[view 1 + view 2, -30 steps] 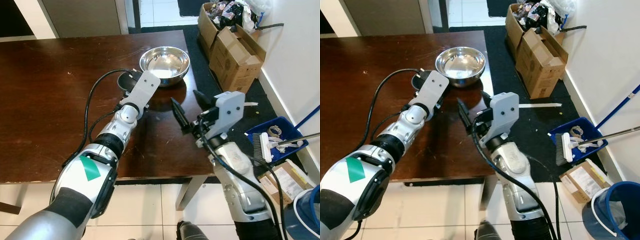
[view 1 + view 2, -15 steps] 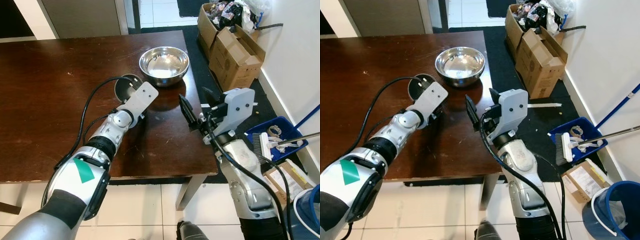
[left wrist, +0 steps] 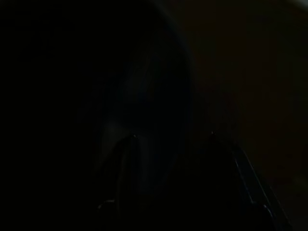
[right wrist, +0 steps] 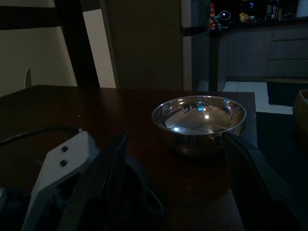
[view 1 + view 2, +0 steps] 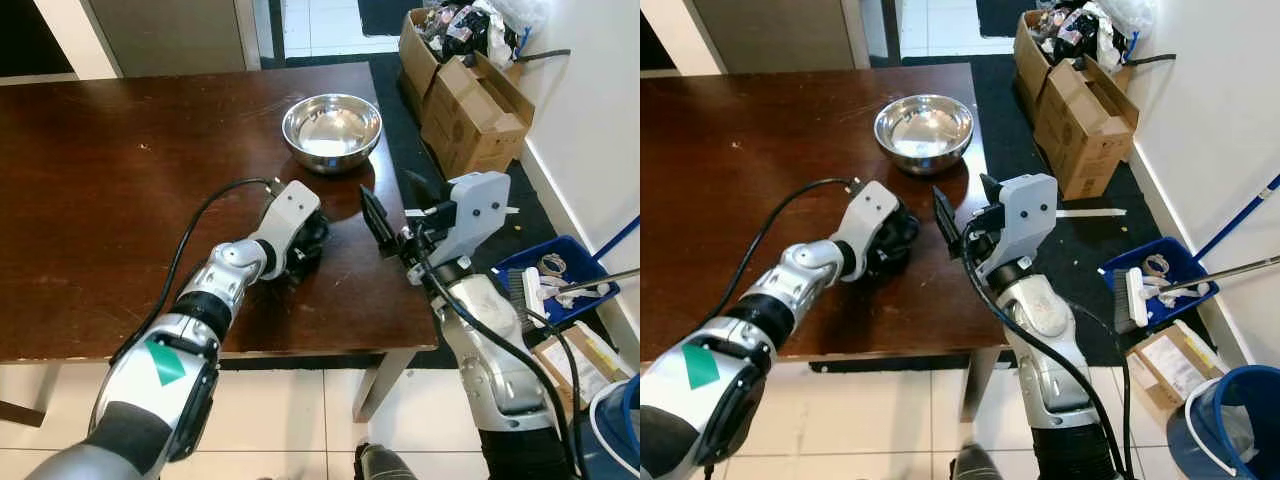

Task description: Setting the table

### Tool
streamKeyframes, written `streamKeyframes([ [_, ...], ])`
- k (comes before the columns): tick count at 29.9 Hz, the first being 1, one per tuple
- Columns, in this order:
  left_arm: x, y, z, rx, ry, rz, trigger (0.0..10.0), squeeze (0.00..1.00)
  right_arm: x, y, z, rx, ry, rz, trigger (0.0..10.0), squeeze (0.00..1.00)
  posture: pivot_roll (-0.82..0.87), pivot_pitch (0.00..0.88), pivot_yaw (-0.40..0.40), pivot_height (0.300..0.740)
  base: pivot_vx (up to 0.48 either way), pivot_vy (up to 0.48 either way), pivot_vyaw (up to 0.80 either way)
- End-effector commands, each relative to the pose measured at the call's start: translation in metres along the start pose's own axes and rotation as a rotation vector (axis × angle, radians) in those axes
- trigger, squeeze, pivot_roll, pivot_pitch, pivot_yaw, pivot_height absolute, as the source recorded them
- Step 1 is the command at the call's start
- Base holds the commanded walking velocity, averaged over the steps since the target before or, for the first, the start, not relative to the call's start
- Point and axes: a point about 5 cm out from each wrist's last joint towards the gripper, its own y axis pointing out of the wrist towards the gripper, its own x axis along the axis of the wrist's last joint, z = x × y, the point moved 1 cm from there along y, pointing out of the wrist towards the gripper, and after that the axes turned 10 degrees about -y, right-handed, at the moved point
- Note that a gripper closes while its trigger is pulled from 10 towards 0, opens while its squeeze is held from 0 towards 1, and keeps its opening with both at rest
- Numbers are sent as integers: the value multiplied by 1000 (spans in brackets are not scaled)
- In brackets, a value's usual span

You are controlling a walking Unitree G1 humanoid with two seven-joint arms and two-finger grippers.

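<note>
Moving low over the dark wooden table [image 5: 120, 200], the left gripper [image 5: 308, 243] with a dark cup at its fingers; hard to tell whether they clamp it or merely cover it. Hovering just right of that object, above the table's right edge, the right gripper [image 5: 395, 205] with its two black fingers spread apart and nothing between them. Sitting beyond both grippers, near the table's far right corner, a shiny steel bowl [image 5: 332, 130], upright and untouched.

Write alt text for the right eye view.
The robot's left claw is low over a dark wooden table, with a dark cup at its fingers that it may or may not be gripping. The right claw hovers open beside it, and a steel bowl sits farther back near the table's edge.
</note>
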Motion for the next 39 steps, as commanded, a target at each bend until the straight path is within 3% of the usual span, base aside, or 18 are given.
streamKeyframes([
  [1, -23, -3, -6, -66, -30, 67, 10000, 0, -3, 0, 1, 5, 10, 9, 10000, 0, -159, 94, 92, 740, 0, 0, 0],
  [6, -26, -9, -6, -80, -29, 61, 10000, 0, -7, 0, 2, 15, 12, 20, 10000, 0, -157, 94, 91, 740, 0, 0, 0],
  [13, -37, -19, -8, -108, -28, 71, 10000, 0, -26, -17, 12, 192, -30, 124, 10000, 0, -142, 99, 84, 740, 0, 0, 0],
  [15, -38, -22, -8, -113, -29, 71, 10000, 0, -31, -23, 12, 229, -69, 148, 10000, 0, -139, 102, 80, 740, 0, 0, 0],
  [17, -37, -29, -10, -131, -54, 53, 10000, 0, -44, -45, 12, 342, -164, 229, 10000, 0, -145, 105, 72, 740, 0, 0, 0],
  [18, -37, -29, -10, -131, -54, 53, 10000, 0, -44, -45, 12, 342, -164, 229, 10000, 0, -145, 105, 72, 740, 0, 0, 0],
  [20, -35, -34, -12, -144, -71, 38, 10000, 0, -53, -61, 17, 439, -215, 286, 10000, 0, -148, 105, 70, 740, 0, 0, 0],
  [23, -34, -36, -13, -148, -82, 34, 10000, 0, -56, -67, 22, 483, -241, 302, 10000, 0, -146, 104, 69, 740, 0, 0, 0],
  [24, -34, -39, -15, -150, -100, 29, 10000, 0, -63, -71, 29, 528, -309, 309, 10000, 0, -146, 102, 70, 740, 0, 0, 0],
  [26, -33, -40, -16, -153, -114, 27, 10000, 0, -67, -71, 31, 536, -376, 305, 10000, 0, -148, 101, 70, 740, 0, 0, 0],
  [27, -33, -41, -18, -160, -126, 24, 10000, 0, -71, -68, 29, 501, -458, 290, 10000, 0, -147, 100, 69, 740, 0, 0, 0],
  [28, -33, -41, -18, -160, -126, 24, 10000, 0, -71, -68, 29, 501, -458, 290, 10000, 0, -147, 100, 69, 740, 0, 0, 0],
  [33, -28, -45, -22, -171, -165, -2, 10000, 0, -71, -47, 16, 354, -691, 219, 10000, 0, -142, 95, 66, 740, 0, 0, 0],
  [36, -18, -48, -15, -157, -218, -69, 10000, 0, -69, -40, 12, 318, -788, 197, 10000, 0, -142, 88, 68, 740, 0, 0, 0],
  [39, -11, -51, -13, -171, -262, -103, 10000, 0, -69, -38, 11, 318, -817, 183, 10000, 0, -142, 85, 69, 740, 0, 0, 0],
])
